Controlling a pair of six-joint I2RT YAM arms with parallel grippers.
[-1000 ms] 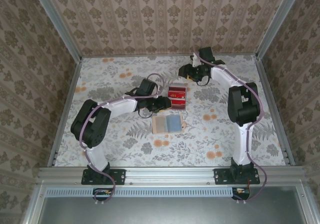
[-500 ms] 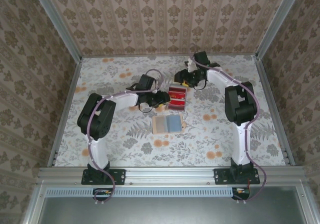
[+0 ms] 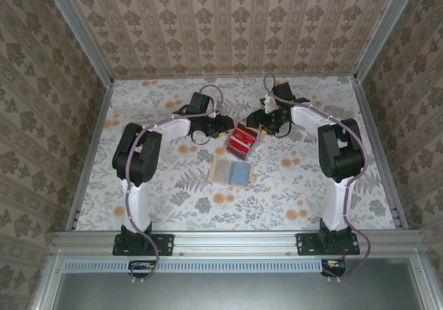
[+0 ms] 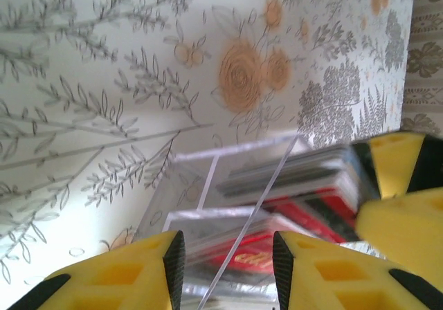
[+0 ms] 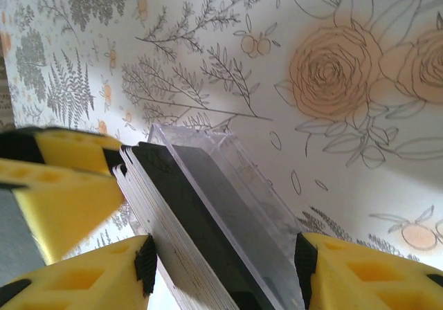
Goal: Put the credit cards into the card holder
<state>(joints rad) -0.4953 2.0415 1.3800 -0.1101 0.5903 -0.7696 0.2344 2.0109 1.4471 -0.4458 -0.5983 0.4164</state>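
Gold marks show on one red card in the left wrist view, too blurred to read; no other writing can be made out.

There are two stacks of credit cards — mostly red, with a black one on the outside. They are too tightly packed to count. The stacks sit in one clear case at the middle of the flowered table, turned askew.

The right gripper comes in from the far right and clamps one stack, one pad on the card edges and the other on the case wall.

The left gripper comes in from the left. Its jaws stand part-way apart with a corner of the case between them — whether the pads press on it I cannot tell.

One card holder lies open flat just near of the cards, apart from them and from both grippers. Its left inner face is pale tan and its right one bluish.
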